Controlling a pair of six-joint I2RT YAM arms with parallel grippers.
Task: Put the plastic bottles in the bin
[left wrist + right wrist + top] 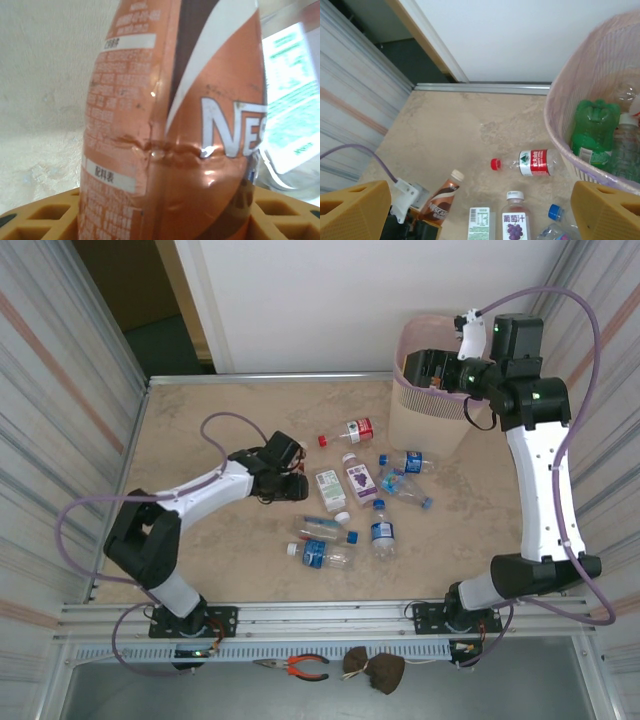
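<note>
"Left wrist view: which bottle is that?"

"A brown coffee bottle with a creased side. It sits between the yellow fingers of the left end effector. The end effector is still closing on it, though the frame cuts off the contact points."

"And the other bottles?"

"Several lie loose in the middle of the bench. A blue-labelled bottle is the one nearest the bin. A grape juice bottle and a green-and-white bottle lie side by side, just beside the left end effector. A green bottle and some clear ones are inside the bin, which stands at the far right corner."

"The right end effector?"

"It hangs over the bin's rim with its fingers spread wide, holding nothing."
</note>
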